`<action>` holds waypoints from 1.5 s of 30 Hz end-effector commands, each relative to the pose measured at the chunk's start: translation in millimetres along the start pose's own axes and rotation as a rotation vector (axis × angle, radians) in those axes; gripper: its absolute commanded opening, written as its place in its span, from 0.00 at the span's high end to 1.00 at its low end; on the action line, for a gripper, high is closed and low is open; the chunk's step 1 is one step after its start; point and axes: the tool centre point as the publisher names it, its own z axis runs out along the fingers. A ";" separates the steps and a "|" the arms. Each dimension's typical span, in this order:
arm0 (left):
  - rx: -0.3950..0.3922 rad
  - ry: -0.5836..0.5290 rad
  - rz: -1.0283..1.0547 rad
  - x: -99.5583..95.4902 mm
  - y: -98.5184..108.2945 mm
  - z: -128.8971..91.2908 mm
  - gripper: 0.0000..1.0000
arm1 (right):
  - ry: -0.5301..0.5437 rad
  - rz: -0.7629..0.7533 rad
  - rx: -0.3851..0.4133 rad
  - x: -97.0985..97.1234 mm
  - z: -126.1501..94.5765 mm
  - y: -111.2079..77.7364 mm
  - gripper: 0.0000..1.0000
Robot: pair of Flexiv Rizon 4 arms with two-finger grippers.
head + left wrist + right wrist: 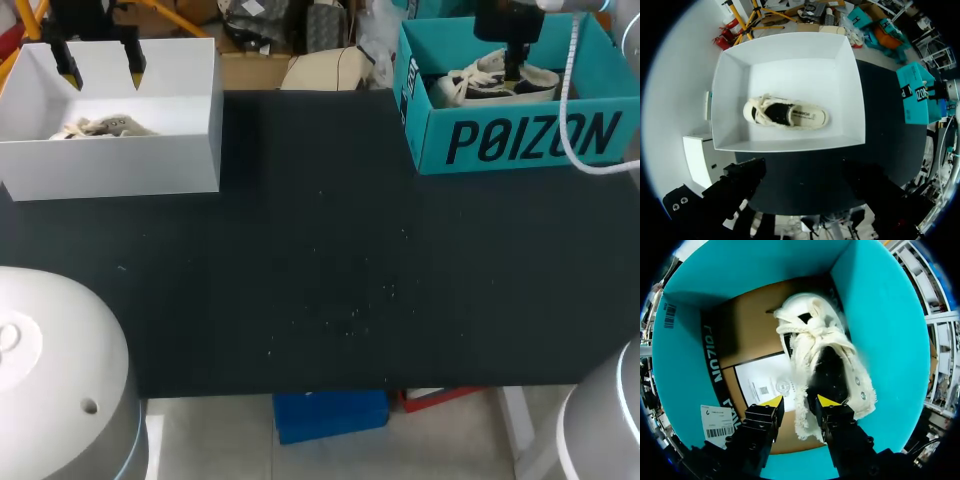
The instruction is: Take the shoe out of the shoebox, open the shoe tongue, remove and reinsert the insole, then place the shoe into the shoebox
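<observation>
Right wrist view puts your right gripper (pixel 799 401) down inside the teal shoebox (pixel 880 315). Its yellow tips are set fairly narrow and straddle the side wall of the shoe (pixel 825 355), one finger outside it and the other over the dark opening. You can see a sliver of gap on the outer side, so read it as not clamped yet. The shoe lies on the box floor, laces tied and tongue closed. Your left gripper (pixel 101 70) hangs over the white box (pixel 120 160) with its fingers spread wide and nothing in them. A second shoe (pixel 785 114) stands on its sole in the middle of that box, well clear of the fingers. By my reading you are at the very first step — no shoe has left its box and the dark table (pixel 320 280) between the boxes holds neither. Everything else is ahead of you: the lift-out, opening the tongue, pulling and refitting the insole, and the return to the box.
</observation>
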 end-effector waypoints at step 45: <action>-0.001 -0.002 -0.001 0.4 0.2 -0.5 0.00 | -0.158 -0.033 0.018 24.0 -101.6 -45.0 1.00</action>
